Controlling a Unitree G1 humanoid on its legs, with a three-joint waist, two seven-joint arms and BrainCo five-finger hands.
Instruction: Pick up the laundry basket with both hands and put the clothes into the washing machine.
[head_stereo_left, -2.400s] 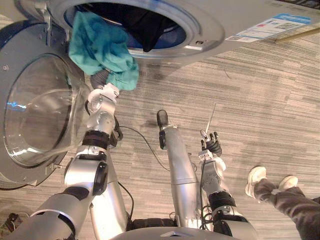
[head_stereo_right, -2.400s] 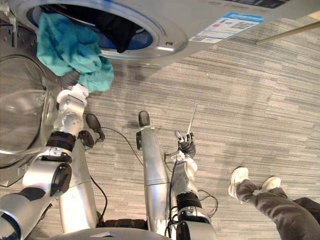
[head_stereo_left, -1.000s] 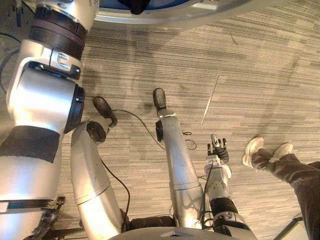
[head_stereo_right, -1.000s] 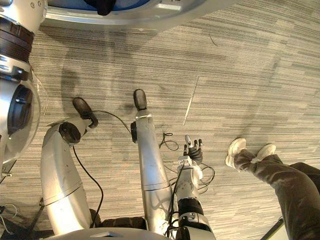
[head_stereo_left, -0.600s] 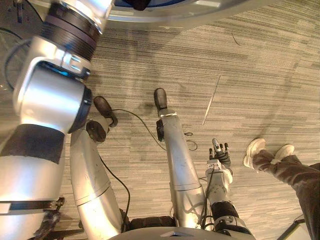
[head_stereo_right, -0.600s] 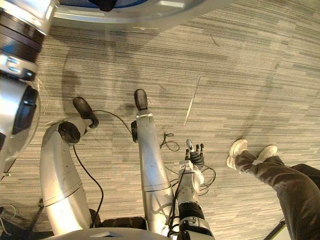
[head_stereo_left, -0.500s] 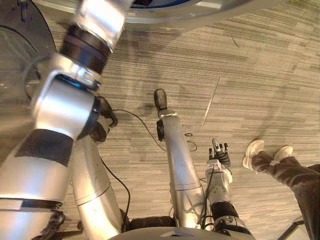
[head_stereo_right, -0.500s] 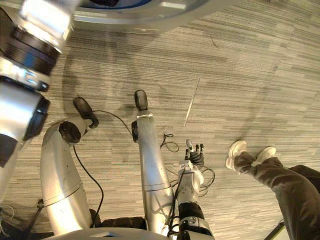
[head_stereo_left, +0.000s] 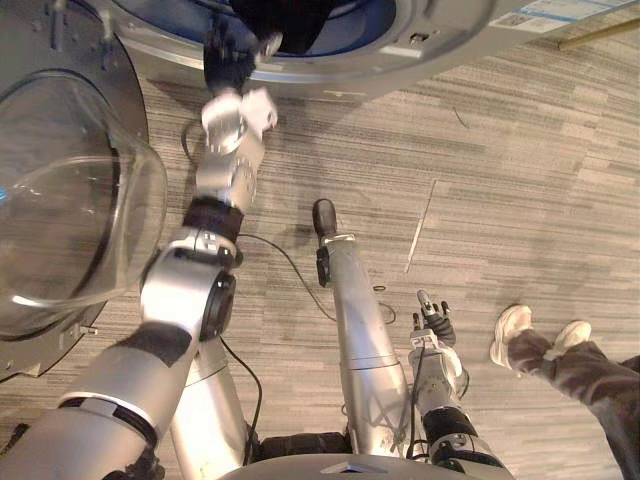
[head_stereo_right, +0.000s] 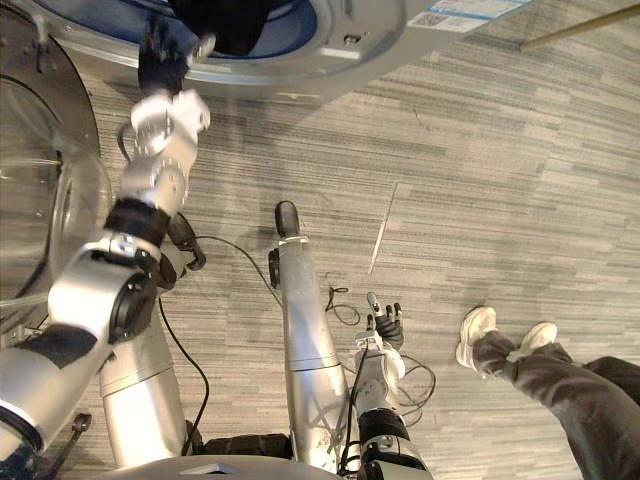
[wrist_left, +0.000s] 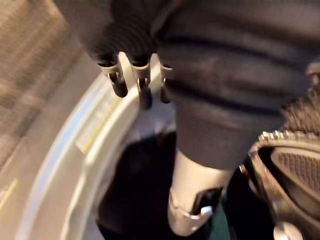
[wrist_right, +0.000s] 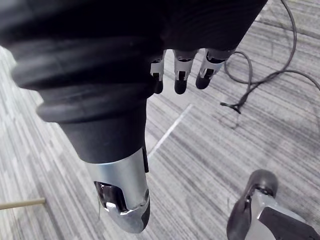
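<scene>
At the round mouth of the silver-grey front-loading washing machine (head_stereo_left: 430, 40): left hand (head_stereo_left: 232, 55) sits right at the lower rim, arm extended up to it. Left wrist view: its fingers (wrist_left: 142, 85) are relaxed, nothing in them. Black clothes (head_stereo_left: 290, 15) are inside the blue-lined drum, with one fold drooping over the rim just beside the left hand; can't tell if they touch. The machine's round glass-bowl door (head_stereo_left: 70, 200) stands open on the robot's left. Right hand (head_stereo_left: 432, 322) hangs low at the robot's right side above the grey striped carpet floor (head_stereo_left: 530, 180), fingers (wrist_right: 181, 80) straight and released, empty. A person's legs in dark trousers (head_stereo_left: 590, 365) with white shoes (head_stereo_left: 512, 338) are on the floor near the right hand, not touching it.
</scene>
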